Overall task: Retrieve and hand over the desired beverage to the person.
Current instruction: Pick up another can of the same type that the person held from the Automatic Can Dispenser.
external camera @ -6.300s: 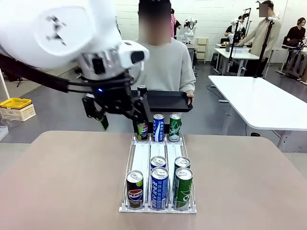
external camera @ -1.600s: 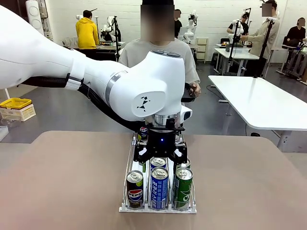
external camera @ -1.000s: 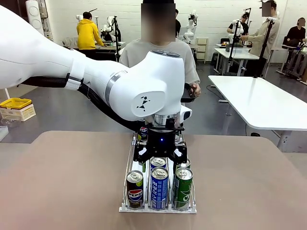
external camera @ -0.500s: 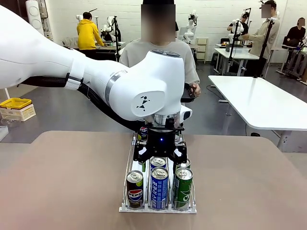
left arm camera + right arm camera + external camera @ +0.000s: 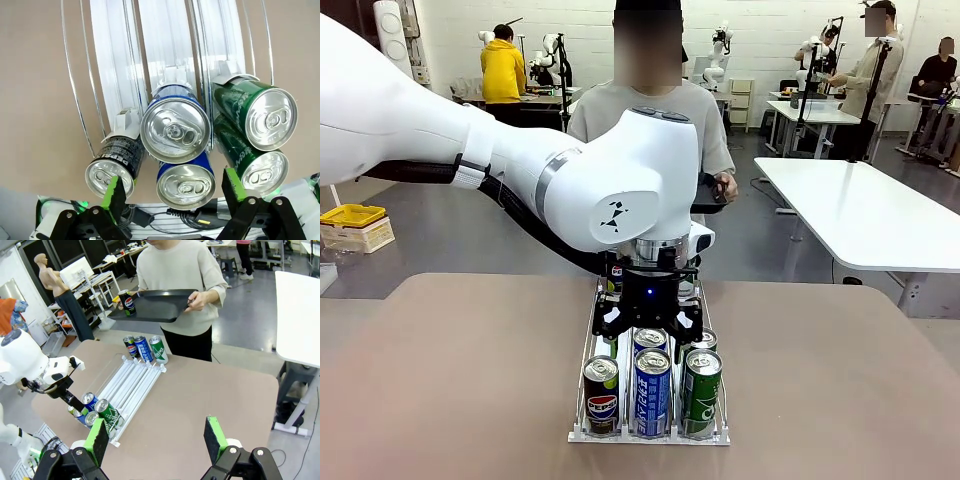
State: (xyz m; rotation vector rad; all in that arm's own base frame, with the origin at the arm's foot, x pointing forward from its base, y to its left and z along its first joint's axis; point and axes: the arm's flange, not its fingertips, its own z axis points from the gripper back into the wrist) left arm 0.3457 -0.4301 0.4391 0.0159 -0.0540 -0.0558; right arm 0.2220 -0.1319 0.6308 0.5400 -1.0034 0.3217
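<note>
The left jaws, spread like the right jaws, hang above a silver-topped blue can.

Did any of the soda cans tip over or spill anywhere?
No, nothing looks wrong. The cans all stand upright in the lanes of their rack, and one can stands neatly on the tray the person holds. There are no spills on the table.

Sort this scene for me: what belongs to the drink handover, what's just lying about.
Job: left gripper, open over the racked cans; rack; person; black tray carrying a Pepsi can.
Lying about: yellow box; white table at the right.
</note>
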